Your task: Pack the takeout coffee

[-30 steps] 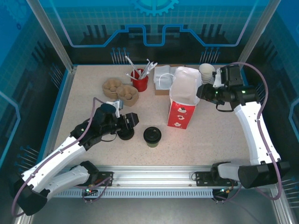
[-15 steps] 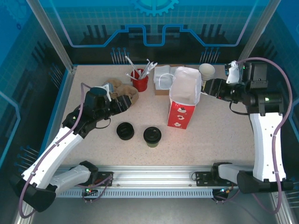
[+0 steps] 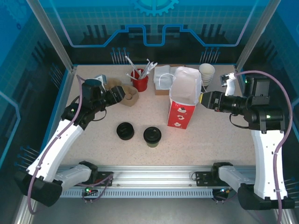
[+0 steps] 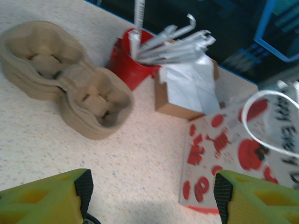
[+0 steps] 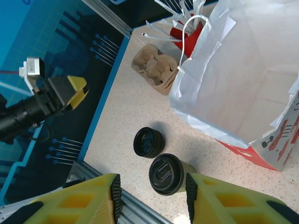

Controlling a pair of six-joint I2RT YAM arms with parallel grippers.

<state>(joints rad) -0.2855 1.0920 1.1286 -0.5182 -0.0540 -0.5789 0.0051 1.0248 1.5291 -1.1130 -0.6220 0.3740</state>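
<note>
**One coffee still outside the bag, both grippers empty**

Top view: one red-and-white bag (image 3: 183,105) stands upright with its mouth open. One coffee (image 3: 152,136), lid on, stands on the table just left of the bag, toward the arm bases. One lid (image 3: 125,130) stack stands farther left. The right gripper (image 3: 204,99) hangs just beside the bag's right side. The left gripper (image 3: 117,93) is well left of the bag, over one carrier stack (image 3: 131,97). Behind the bag are one red cup (image 3: 139,82), one box (image 3: 163,81) and one cup stack (image 3: 207,72).

Left wrist: two fingers (image 4: 56,198) spread, nothing between.

Right wrist: two fingers (image 5: 84,200) spread, nothing pinched.
</note>
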